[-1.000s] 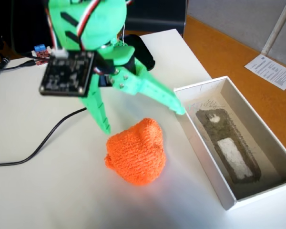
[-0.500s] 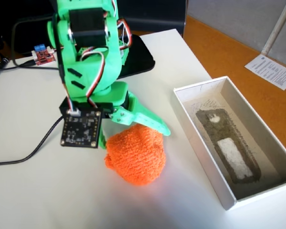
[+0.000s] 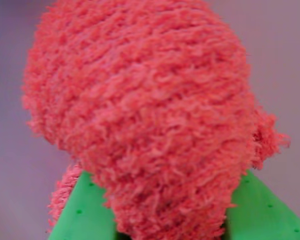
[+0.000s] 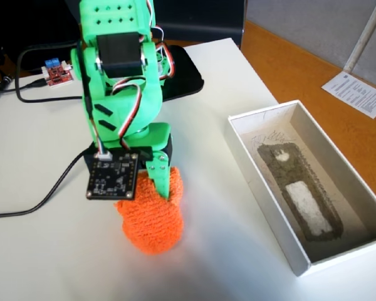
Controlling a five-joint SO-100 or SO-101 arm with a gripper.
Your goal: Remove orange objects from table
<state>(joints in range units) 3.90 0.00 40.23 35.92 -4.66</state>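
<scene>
One orange lump fills the wrist view, with green fingers pressed against it lower left and lower right, seemingly clamped on it

Fixed view: the gripper sits atop the lump at lower centre of the white counter. Grasping looks done; next comes lifting and carrying, perhaps to the white box at right. Orange-brown wood lies upper right

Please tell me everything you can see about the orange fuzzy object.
The bright orange fuzzy knitted lump looks soft, rounded and balled up like a sock. It stands on the flat white tabletop, left of the white cardboard box in the fixed view. The green gripper is over its top, with the fingers on either side of it.
</scene>
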